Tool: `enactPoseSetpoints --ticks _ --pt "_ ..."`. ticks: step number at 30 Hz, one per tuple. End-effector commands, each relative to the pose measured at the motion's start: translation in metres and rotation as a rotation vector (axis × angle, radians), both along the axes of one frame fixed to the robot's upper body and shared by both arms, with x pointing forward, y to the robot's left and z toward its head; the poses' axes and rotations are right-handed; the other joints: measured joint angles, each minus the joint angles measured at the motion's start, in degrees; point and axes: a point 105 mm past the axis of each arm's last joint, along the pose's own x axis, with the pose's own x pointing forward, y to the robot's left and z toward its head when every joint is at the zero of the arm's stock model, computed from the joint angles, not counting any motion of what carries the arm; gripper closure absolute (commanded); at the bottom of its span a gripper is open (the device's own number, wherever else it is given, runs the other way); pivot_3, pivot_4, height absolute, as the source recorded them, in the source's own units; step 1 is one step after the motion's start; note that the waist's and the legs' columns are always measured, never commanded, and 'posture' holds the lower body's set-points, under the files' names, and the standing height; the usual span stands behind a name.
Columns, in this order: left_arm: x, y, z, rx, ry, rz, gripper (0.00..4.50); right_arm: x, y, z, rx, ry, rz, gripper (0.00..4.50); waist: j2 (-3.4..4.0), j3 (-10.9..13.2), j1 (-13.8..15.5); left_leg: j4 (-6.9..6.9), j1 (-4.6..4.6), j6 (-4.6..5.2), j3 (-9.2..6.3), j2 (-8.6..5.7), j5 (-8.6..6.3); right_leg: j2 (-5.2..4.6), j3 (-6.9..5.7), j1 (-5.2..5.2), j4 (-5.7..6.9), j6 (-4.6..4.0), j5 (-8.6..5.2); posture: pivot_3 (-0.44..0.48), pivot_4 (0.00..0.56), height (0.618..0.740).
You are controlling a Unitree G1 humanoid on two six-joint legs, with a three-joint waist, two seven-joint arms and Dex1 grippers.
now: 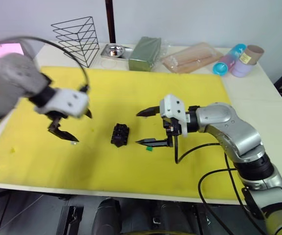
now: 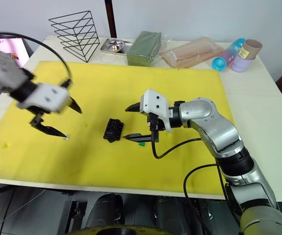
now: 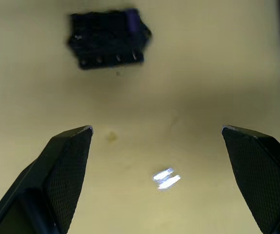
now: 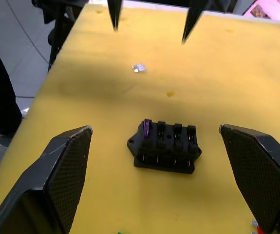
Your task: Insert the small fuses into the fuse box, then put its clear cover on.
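A white desk (image 1: 273,112) carries a wide yellow mat (image 1: 131,88), bare across most of its middle and front; clutter (a wire rack (image 1: 77,36), cups (image 1: 239,58)) keeps to the far edge. The left end effector (image 1: 68,126) hovers spread wide over the mat's left part, above the pale fuse (image 3: 166,178). The right end effector (image 1: 141,127) reaches in sideways, also wide open, just beside the blocky black fuse box (image 1: 120,134), a purple fuse (image 4: 147,127) seated in one end slot. A green fuse (image 1: 150,148) lies under its lower finger.
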Motion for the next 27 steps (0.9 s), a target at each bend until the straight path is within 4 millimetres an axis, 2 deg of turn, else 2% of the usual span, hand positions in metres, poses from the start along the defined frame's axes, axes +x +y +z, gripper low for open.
enactPoseSetpoints --ticks 1,3,7,8,11,13,15,16,20,24,27 --pt "-0.022 0.008 0.023 -0.331 0.173 0.295 0.04 -0.004 0.006 0.010 0.037 -0.030 0.036 0.00 0.00 0.00 -0.26 -0.03 0.02 0.00 0.00 0.00 0.00 0.00 0.04 -0.01 0.01 0.01 -0.01 0.000 0.150 0.740" --pt "-0.031 0.015 0.025 -0.481 0.272 0.469 0.04 -0.005 0.009 0.009 0.040 -0.030 0.049 0.00 0.00 0.01 -0.17 -0.04 0.02 0.00 -0.03 0.00 0.00 0.01 0.10 -0.03 0.08 0.03 -0.03 0.000 0.150 0.740" --pt "-0.040 0.032 0.020 -0.673 0.325 0.684 0.04 -0.007 0.013 0.008 0.042 -0.033 0.070 0.00 -0.03 0.00 0.28 0.00 0.04 -0.03 -0.02 -0.04 0.02 -0.02 0.18 -0.02 0.16 0.03 -0.08 0.000 0.150 0.740" --pt "-0.042 0.042 0.015 -0.745 0.317 0.754 0.04 -0.008 0.014 0.008 0.044 -0.032 0.079 0.00 -0.04 -0.01 0.23 0.01 0.03 -0.03 -0.02 -0.05 0.02 -0.02 0.17 -0.01 0.16 0.02 -0.08 0.000 0.150 0.740" --pt "-0.072 0.067 -0.025 -0.948 0.265 0.935 0.04 -0.008 0.023 0.008 0.054 -0.038 0.110 0.00 0.07 -0.04 -0.80 -0.06 0.15 -0.05 0.05 -0.10 0.01 -0.05 0.34 -0.06 0.29 0.00 -0.13 0.000 0.150 0.740" --pt "-0.085 0.077 -0.046 -1.009 0.299 1.044 0.04 -0.008 0.027 0.007 0.052 -0.047 0.123 0.00 -0.24 -0.05 -1.77 -0.09 0.20 -0.23 -0.06 -0.11 0.08 -0.03 0.50 -0.17 0.45 -0.06 -0.20 0.000 0.150 0.740" --pt "-0.097 0.073 -0.059 -1.064 0.379 1.070 0.04 -0.010 0.031 0.006 0.047 -0.057 0.140 0.00 -0.87 -0.07 -1.51 -0.09 0.12 -0.22 -0.27 -0.03 0.07 0.05 0.44 -0.21 0.61 -0.22 -0.33 0.000 0.150 0.740" --pt "-0.102 0.070 -0.063 -1.085 0.413 1.072 0.04 -0.010 0.032 0.005 0.046 -0.060 0.145 0.00 -0.90 -0.07 -1.27 -0.09 0.13 -0.32 -0.42 -0.02 0.13 0.07 0.35 -0.16 0.68 -0.29 -0.36 0.000 0.150 0.740" --pt "-0.102 0.055 -0.093 -1.200 0.481 1.193 0.04 -0.015 0.042 0.009 0.056 -0.064 0.181 0.00 -0.74 -0.02 -0.34 -0.24 0.91 -0.24 -0.41 -0.22 0.07 -0.28 0.45 0.50 0.64 -0.32 -0.37 0.000 0.150 0.740" --pt "-0.088 0.048 -0.095 -1.269 0.448 1.272 0.04 -0.016 0.045 0.011 0.060 -0.062 0.189 0.00 -0.92 -0.08 0.23 -0.26 1.07 -0.20 -0.48 -0.20 0.04 -0.29 0.42 0.74 0.58 -0.37 -0.40 0.000 0.150 0.740" --pt "-0.062 0.053 -0.098 -1.281 0.320 1.322 0.04 -0.015 0.044 0.012 0.052 -0.056 0.182 0.00 -0.84 -0.07 0.20 -0.26 1.07 -0.20 -0.35 -0.32 0.04 -0.25 0.41 0.76 0.58 -0.44 -0.44 0.000 0.150 0.740"
